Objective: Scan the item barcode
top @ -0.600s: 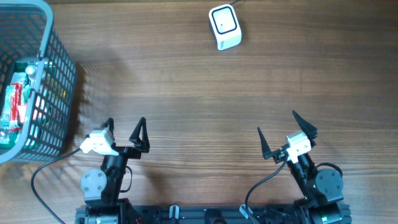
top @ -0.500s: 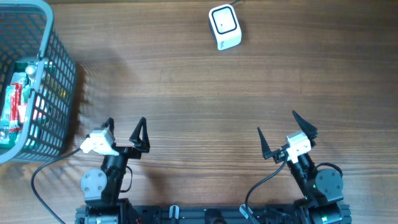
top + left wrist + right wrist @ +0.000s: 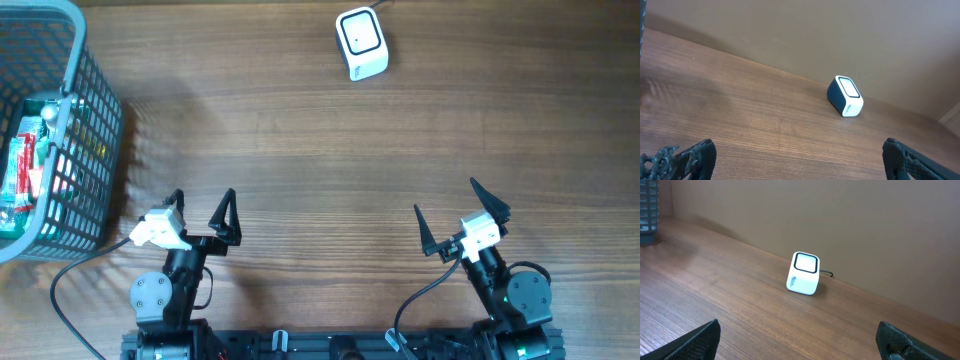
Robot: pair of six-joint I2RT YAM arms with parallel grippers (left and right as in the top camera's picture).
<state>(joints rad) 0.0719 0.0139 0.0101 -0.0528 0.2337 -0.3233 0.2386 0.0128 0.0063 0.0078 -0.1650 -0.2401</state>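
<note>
Left end effector (image 3: pixel 202 200) and right end effector (image 3: pixel 446 200) both stand wide and empty, high over the near edge of the surface (image 3: pixel 300 150); the wrist views crop them to dark fingertips (image 3: pixel 690 157). White scanner (image 3: pixel 361 42) sits at the far edge, well apart from both. The items, among them a red packet (image 3: pixel 22 170), lie in the blue basket (image 3: pixel 95 110) at far left, screened by mesh and cut off by the frame; barcode unreadable.

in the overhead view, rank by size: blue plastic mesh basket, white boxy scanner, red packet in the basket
1. Blue plastic mesh basket: largest, though cropped by the frame.
2-3. White boxy scanner and red packet: look alike; the packet is partly hidden, so unranked.
</note>
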